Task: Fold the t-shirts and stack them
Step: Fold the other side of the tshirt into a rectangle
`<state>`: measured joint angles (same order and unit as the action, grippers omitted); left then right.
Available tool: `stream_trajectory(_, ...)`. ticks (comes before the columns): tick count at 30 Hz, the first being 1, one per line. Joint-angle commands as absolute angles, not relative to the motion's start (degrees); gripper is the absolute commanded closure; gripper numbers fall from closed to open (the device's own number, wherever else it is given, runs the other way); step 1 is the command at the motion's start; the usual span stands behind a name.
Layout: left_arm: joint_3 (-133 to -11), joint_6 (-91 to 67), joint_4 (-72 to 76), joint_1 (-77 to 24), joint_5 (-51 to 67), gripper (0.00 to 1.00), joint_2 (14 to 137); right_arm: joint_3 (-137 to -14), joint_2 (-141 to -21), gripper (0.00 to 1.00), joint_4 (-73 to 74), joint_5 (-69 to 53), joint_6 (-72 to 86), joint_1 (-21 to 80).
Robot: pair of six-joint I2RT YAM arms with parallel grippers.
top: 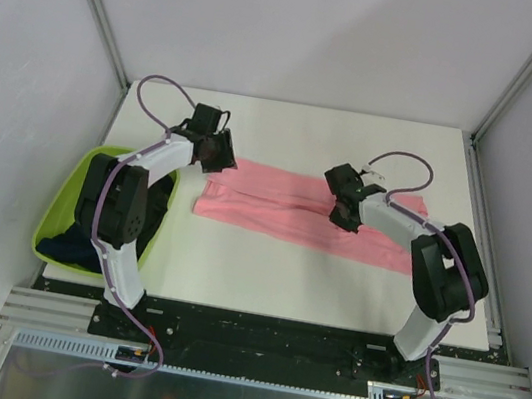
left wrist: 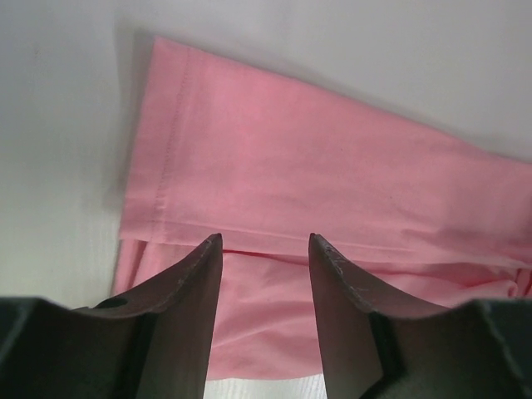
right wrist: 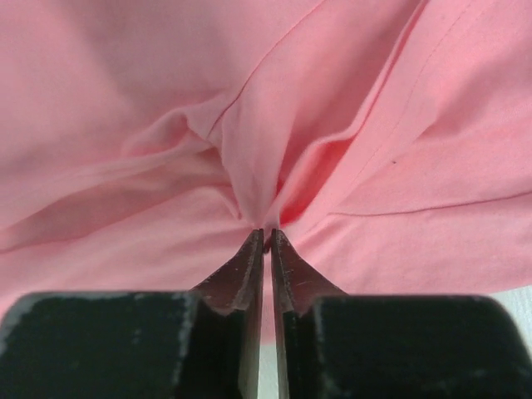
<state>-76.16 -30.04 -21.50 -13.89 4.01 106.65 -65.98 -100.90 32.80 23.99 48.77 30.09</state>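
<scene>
A salmon-pink t-shirt (top: 275,206) lies in a long folded band across the white table (top: 265,270). My left gripper (top: 220,157) hangs over the band's left end. In the left wrist view it (left wrist: 264,241) is open, with pink cloth (left wrist: 332,158) below its fingers. My right gripper (top: 344,217) is down on the middle of the band. In the right wrist view its jaws (right wrist: 267,233) are all but closed, and a bunch of pink cloth (right wrist: 249,179) is gathered into folds at the tips. Dark t-shirts (top: 71,248) lie in the green tub.
A lime-green plastic tub (top: 62,208) stands at the table's left edge, beside the left arm's base. Metal frame posts rise at the back corners, and white walls close in on both sides.
</scene>
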Motion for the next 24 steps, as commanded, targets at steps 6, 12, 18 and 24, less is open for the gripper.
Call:
stream_trajectory(6,-77.8,-28.9,-19.7,-18.2,11.0,0.44,108.0,-63.2,-89.9,0.64,28.6,24.6,40.6,31.2)
stream_trajectory(12,-80.0,-29.6,-18.2,-21.6,12.6,0.45,110.7,-63.3,-91.1,0.66,20.5,20.1,35.6,26.3)
stream_trajectory(18,-81.6,-31.1,-16.9,-22.9,12.2,0.48,112.8,-69.0,-101.8,0.74,14.8,17.9,31.0,25.4)
stream_trajectory(24,-83.3,-32.0,-16.3,-23.7,12.3,0.48,115.0,-70.7,-106.1,0.75,14.3,18.8,29.2,27.1)
